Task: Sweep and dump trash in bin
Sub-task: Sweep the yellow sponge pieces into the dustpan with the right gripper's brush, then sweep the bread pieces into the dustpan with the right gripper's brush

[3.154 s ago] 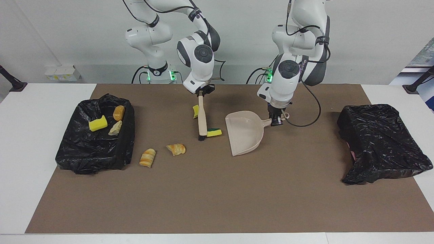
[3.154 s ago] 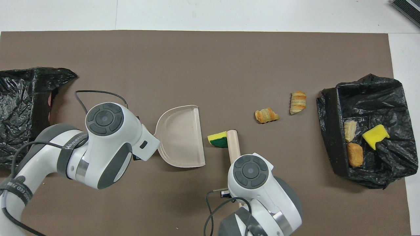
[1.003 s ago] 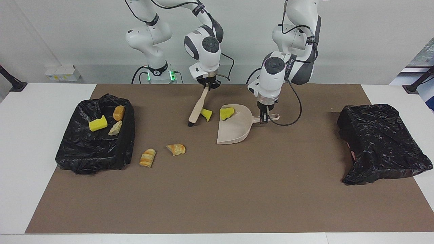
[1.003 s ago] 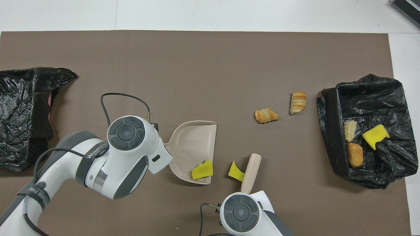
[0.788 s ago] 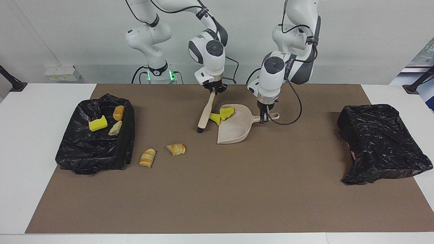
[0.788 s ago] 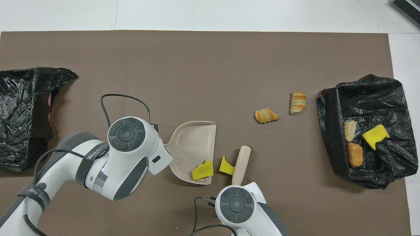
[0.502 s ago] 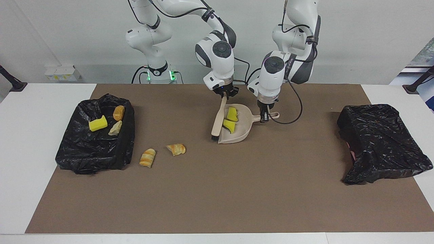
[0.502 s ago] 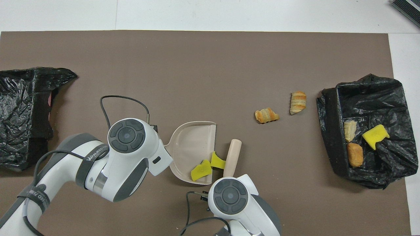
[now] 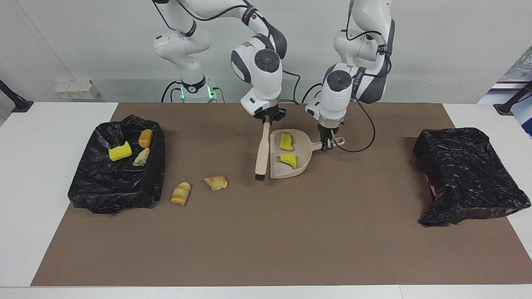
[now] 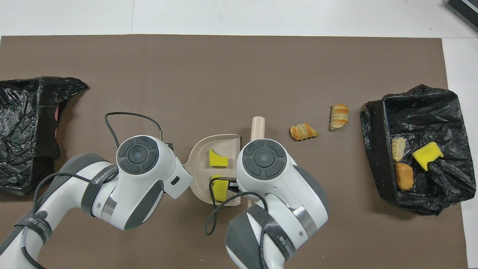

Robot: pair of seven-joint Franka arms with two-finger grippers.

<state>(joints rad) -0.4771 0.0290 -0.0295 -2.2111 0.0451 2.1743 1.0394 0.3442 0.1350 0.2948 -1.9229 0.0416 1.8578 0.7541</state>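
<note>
Beige dustpan (image 9: 291,165) holds two yellow sponge chunks (image 9: 286,141).
Left gripper (image 9: 328,144) clamped on dustpan handle; right gripper (image 9: 267,119) clamped on brush (image 9: 262,151) beside the pan mouth. Two bread pieces (image 9: 215,182) lie near the black-lined bin (image 9: 116,182).

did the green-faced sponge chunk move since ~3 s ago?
Yes. The green-faced sponge chunk now lies in the dustpan, toward the left arm's end from the unmoved bread pieces.
</note>
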